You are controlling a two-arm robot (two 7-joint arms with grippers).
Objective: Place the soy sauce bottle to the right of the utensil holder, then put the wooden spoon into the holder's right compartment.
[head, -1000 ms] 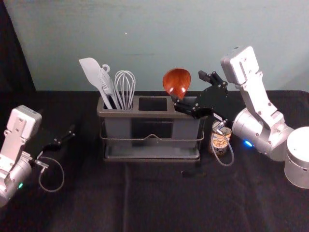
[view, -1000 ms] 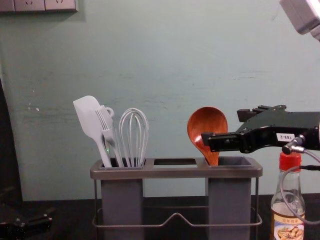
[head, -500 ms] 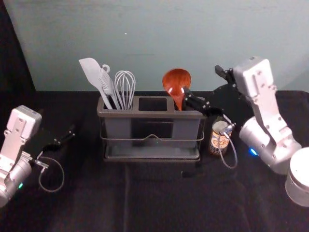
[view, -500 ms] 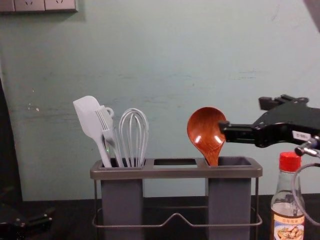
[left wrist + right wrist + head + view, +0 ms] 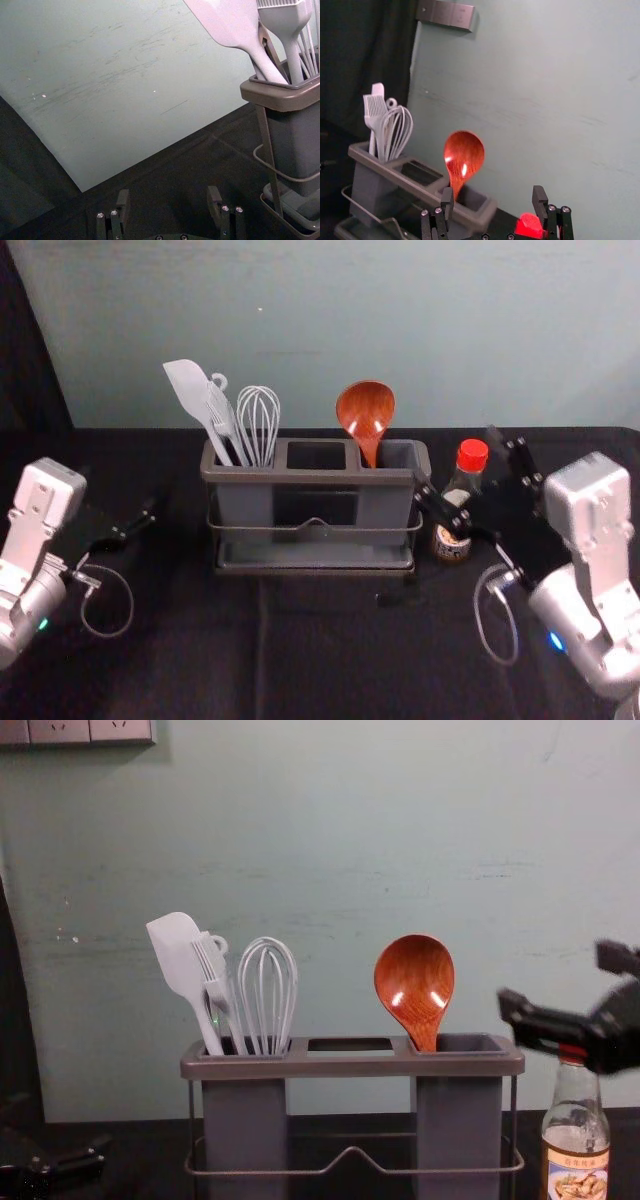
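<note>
Standing: spoon (image 5: 366,410), right compartment (image 5: 405,452) of holder (image 5: 320,477) | right gripper (image 5: 456,454): right of holder, apart from spoon, spread wide, empty | left gripper (image 5: 118,490): holder's left

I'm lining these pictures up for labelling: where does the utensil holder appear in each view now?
Head view: utensil holder at the middle.
Chest view: utensil holder, low, around the middle.
Left wrist view: beyond the left hand, off to one side, cut by the picture's edge.
Right wrist view: beyond the right hand, spoon end nearest.
Shared landmark: white spatula.
</note>
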